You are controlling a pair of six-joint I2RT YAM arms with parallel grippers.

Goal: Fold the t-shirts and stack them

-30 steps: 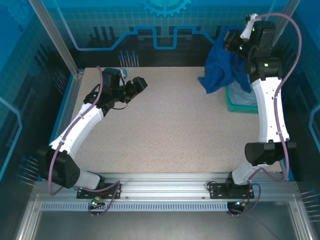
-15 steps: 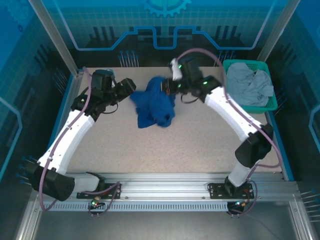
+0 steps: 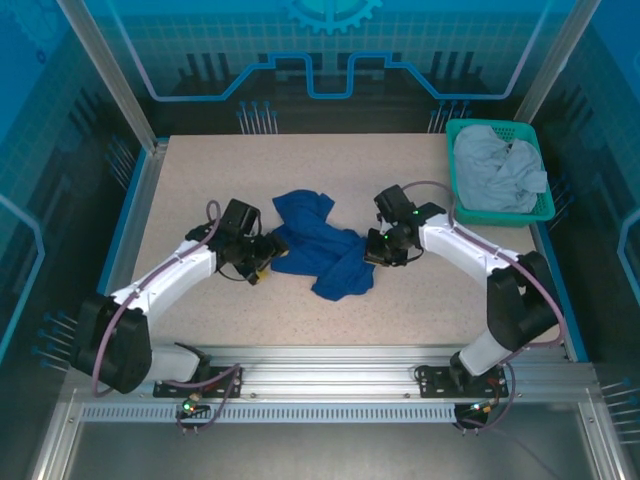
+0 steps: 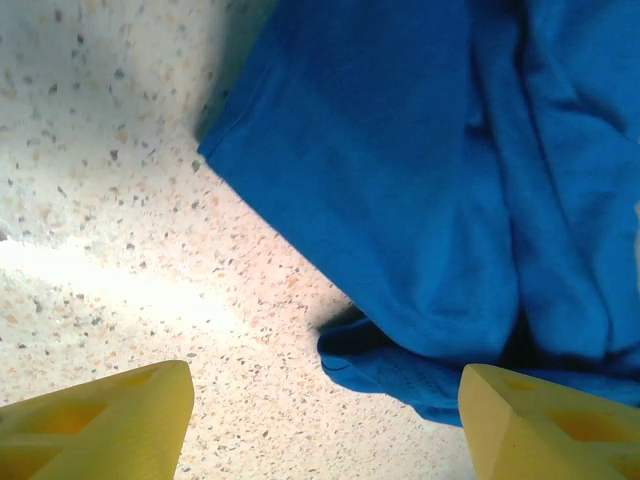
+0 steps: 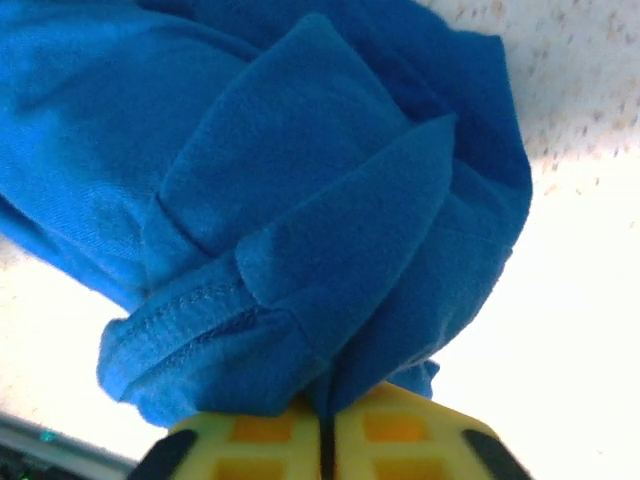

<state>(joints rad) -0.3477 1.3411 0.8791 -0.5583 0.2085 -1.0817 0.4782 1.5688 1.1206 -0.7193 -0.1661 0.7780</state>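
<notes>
A royal blue soft cloth t-shirt (image 3: 322,245) was seen crumpled near the middle of the speckled beige table (image 3: 200,170). A fold of it was pinched between the clenched yellow fingers of the right gripper (image 5: 322,420). The left gripper (image 4: 325,385) was spread wide at the shirt's hem, with nothing clasped. A light grey cloth t-shirt (image 3: 495,170) was heaped in the teal plastic mesh basket (image 3: 500,215) at the table's far right corner.

the top camera sits high up behind the arms (image 3: 165,280) and looks down on the whole table (image 3: 420,300). the left wrist camera hangs very close over the table, looking past the left gripper's fingers (image 4: 100,415). the right wrist camera is closer still, with the right gripper's fingers (image 5: 260,440) at its bottom edge. all three see the blue shirt (image 3: 320,245).
</notes>
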